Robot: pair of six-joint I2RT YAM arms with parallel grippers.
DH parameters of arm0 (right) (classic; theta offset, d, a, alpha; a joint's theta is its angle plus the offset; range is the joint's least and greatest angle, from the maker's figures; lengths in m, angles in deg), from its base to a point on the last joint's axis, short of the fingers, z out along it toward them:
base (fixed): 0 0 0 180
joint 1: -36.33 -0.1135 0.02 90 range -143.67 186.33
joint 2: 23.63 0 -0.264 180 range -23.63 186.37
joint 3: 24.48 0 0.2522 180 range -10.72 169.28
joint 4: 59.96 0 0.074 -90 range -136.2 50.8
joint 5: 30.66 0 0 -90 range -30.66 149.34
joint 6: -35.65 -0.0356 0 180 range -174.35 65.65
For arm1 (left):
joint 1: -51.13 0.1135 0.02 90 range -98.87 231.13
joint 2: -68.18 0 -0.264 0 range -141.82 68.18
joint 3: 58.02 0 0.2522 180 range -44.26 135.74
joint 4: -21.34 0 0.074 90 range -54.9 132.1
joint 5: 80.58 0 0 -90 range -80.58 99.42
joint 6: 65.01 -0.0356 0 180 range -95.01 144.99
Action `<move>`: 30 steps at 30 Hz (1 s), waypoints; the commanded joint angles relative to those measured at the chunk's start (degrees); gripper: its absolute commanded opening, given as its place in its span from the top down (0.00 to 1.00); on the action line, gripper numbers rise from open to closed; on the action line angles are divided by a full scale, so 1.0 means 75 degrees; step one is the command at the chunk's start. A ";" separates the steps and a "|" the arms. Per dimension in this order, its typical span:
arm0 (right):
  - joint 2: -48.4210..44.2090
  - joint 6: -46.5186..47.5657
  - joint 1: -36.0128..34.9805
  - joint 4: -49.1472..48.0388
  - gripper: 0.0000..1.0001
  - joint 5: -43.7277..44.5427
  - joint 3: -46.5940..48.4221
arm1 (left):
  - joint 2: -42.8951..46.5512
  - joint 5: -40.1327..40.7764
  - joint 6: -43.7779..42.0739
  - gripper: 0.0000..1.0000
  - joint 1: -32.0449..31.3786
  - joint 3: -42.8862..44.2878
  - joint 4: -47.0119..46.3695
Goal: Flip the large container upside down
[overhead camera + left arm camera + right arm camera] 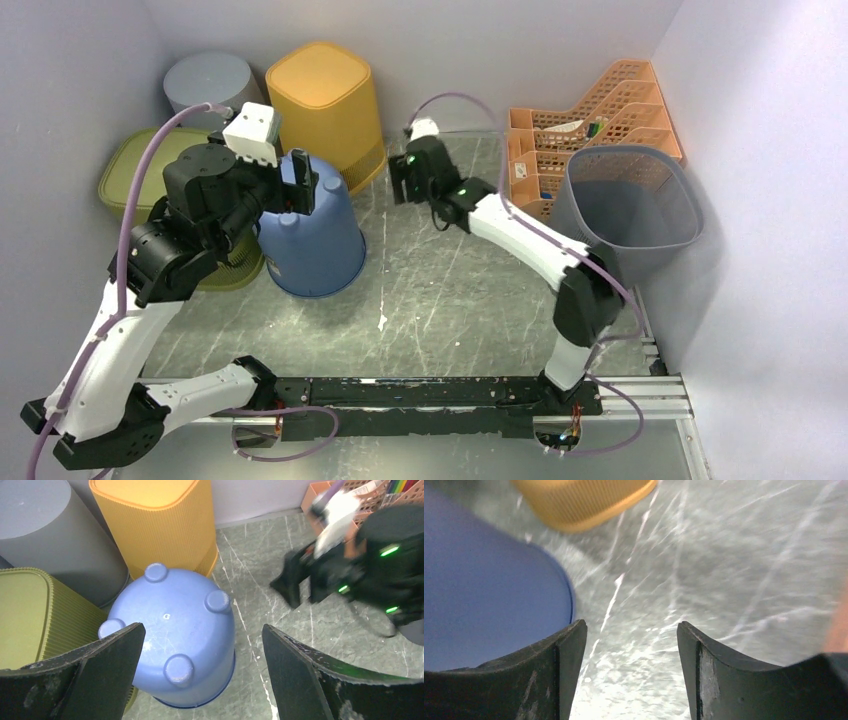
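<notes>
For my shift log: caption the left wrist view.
Open left end effector over the upside-down blue container, feet up.

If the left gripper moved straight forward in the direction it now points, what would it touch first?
Most likely the upturned base of the round blue plastic container, seen between the open jaws of the left gripper. How far away it lies is unclear.

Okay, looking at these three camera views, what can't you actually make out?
1. Blue container: its opening faces the table, so the inside is hidden in every view.
2. Olive bin: largely covered by the left arm in the top view, cut off by the edge in the left wrist view.
3. Orange organizer contents: too small in the top view, cut off in the left wrist view.
4. Right wrist view: blurred; the orange smear at its right edge is unidentifiable.
</notes>
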 commanded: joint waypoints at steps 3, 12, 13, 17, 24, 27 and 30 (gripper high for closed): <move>-0.1336 0.0496 0.1149 0.2231 0.32 0.1844 0.1137 | 0.0011 -0.0424 0.0053 0.01 -0.0051 -0.0127 -0.0555; -0.2136 0.0435 0.2063 0.4066 0.32 0.3558 0.2022 | -0.0011 -0.0762 -0.0007 0.01 -0.0051 -0.0298 -0.0855; -0.2198 0.0354 0.2066 0.4283 0.32 0.3790 0.2078 | 0.0017 -0.0808 -0.0007 0.01 -0.0051 -0.0334 -0.0883; -0.2802 0.0241 0.2063 0.4460 0.30 0.4329 0.1681 | 0.0031 -0.0929 -0.0014 0.01 -0.0050 -0.0391 -0.0927; -0.3720 0.0057 0.2089 0.4768 0.14 0.5640 0.1040 | 0.0095 -0.0993 0.0026 0.01 -0.0049 -0.0462 -0.0912; -0.3968 0.0100 0.2286 0.4783 0.11 0.5625 0.0680 | 0.0152 -0.1054 0.0086 0.01 -0.0051 -0.0608 -0.1007; -0.4113 0.0086 0.2553 0.4698 0.11 0.5145 0.0229 | 0.0133 -0.1152 0.0114 0.01 -0.0051 -0.0645 -0.1006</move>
